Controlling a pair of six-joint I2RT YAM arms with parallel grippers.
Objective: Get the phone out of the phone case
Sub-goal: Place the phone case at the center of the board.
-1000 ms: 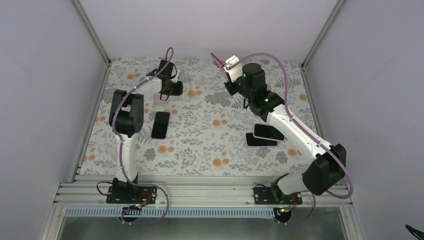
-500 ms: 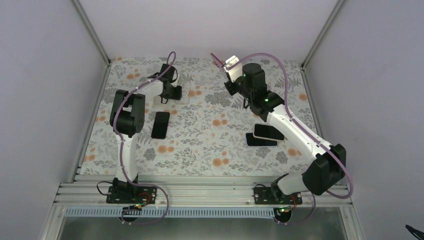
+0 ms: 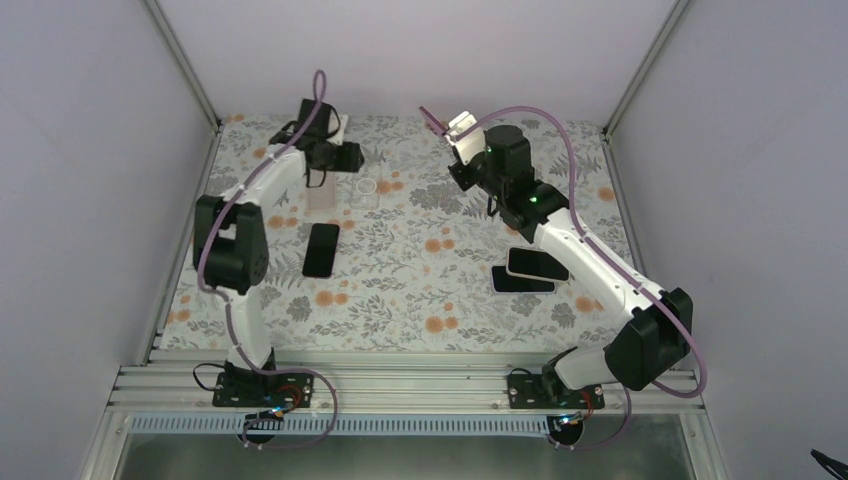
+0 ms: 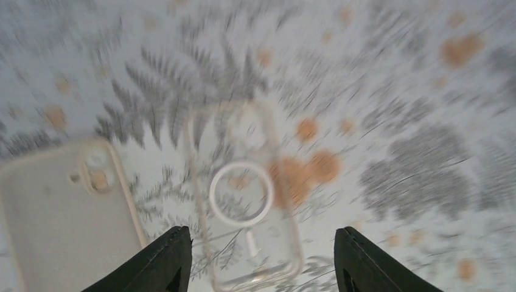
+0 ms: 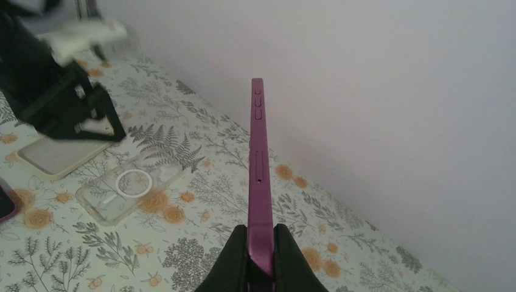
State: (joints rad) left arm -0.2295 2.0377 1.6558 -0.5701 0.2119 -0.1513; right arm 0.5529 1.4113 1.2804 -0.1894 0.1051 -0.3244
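A purple phone is held edge-up in the air, and my right gripper is shut on its lower end; from above the phone sticks out of that gripper over the back of the table. The empty clear phone case with a white ring lies flat on the floral cloth. My left gripper hovers above it, open, with nothing between its fingers. From above the clear case lies just right of the left gripper.
An empty beige phone case lies beside the clear case, on its left. A black phone lies further forward on the left. Two stacked phones lie under the right arm. Walls with metal posts close the back and sides.
My left gripper has opened, let go of the clear case and risen towards the back left. The case now lies free on the cloth. The right arm and purple phone have not moved.
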